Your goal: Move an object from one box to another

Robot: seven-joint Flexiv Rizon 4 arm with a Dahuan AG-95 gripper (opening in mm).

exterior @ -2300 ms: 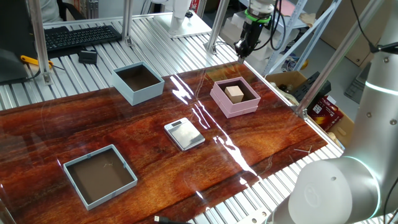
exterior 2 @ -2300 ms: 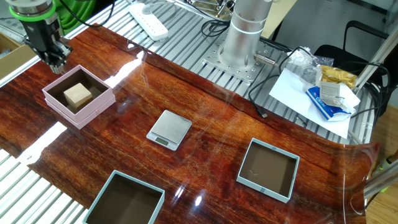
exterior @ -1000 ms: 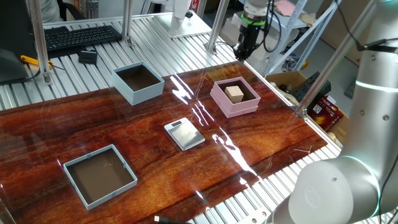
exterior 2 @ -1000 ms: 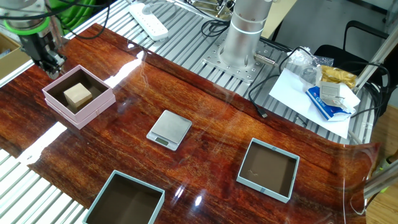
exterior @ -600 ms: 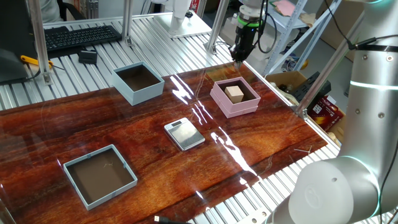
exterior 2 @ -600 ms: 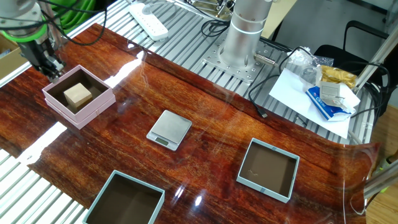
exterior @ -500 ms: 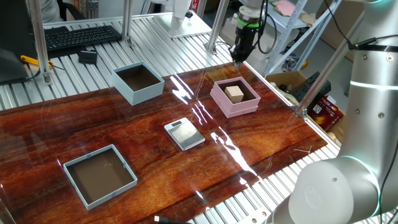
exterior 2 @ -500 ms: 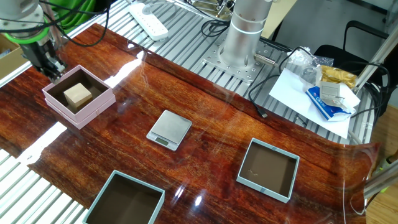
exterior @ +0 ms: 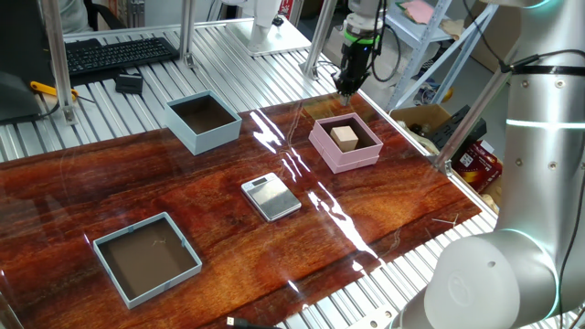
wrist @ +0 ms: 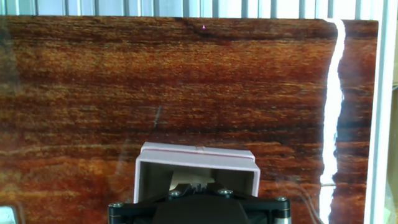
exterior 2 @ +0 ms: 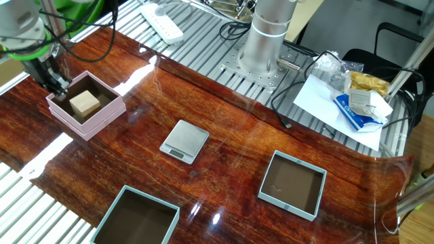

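- Over the last 2.3 seconds I watched the gripper (exterior: 345,90) lower toward the back edge of the pink box (exterior: 345,143); nothing else on the table shifted.
- The gripper hung above that back wall, clear of the cube (exterior: 345,137); in the other fixed view it (exterior 2: 60,91) stood just beside the box's (exterior 2: 86,104) corner.
- The fingers were together.
- The cube (exterior 2: 85,103) sat inside the pink box (wrist: 196,163), untouched.
- The tall blue box (exterior: 203,122) stood well apart across the table (exterior: 210,183), with 1 silver scale (exterior: 271,196) in between.
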